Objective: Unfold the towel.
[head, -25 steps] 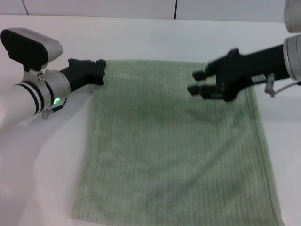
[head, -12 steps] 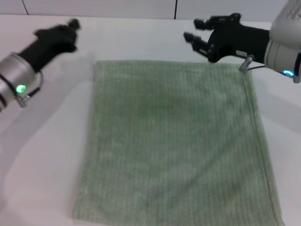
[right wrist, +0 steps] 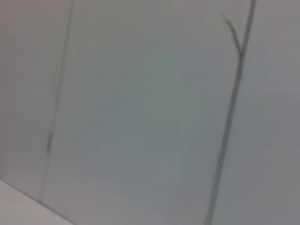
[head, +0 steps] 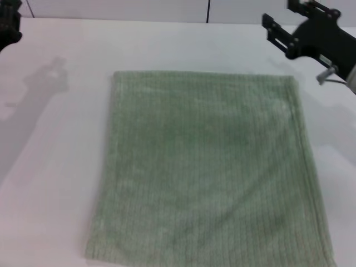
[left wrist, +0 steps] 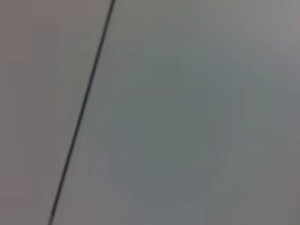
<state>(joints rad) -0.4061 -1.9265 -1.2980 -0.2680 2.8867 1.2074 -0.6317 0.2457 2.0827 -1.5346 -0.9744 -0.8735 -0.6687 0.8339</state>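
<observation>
The towel (head: 208, 167) is a pale sage-green terry cloth lying spread flat on the white table (head: 55, 167) in the head view; it is roughly square and its near edge runs out of the view. My right gripper (head: 278, 13) is raised above the table's far right, beyond the towel's far right corner, open and holding nothing. Only a dark part of my left gripper (head: 8, 23) shows at the far left corner of the view, well away from the towel. Both wrist views show only a grey wall with thin seams.
A wall with a dark vertical seam (head: 208, 10) stands behind the table's far edge. Bare white tabletop lies left of the towel and beyond it. Arm shadows (head: 47, 80) fall on the table at the left.
Both arms have lifted up and back from the towel's far corners towards the sides of the view. The towel lies flat where it was, with nothing holding it.
</observation>
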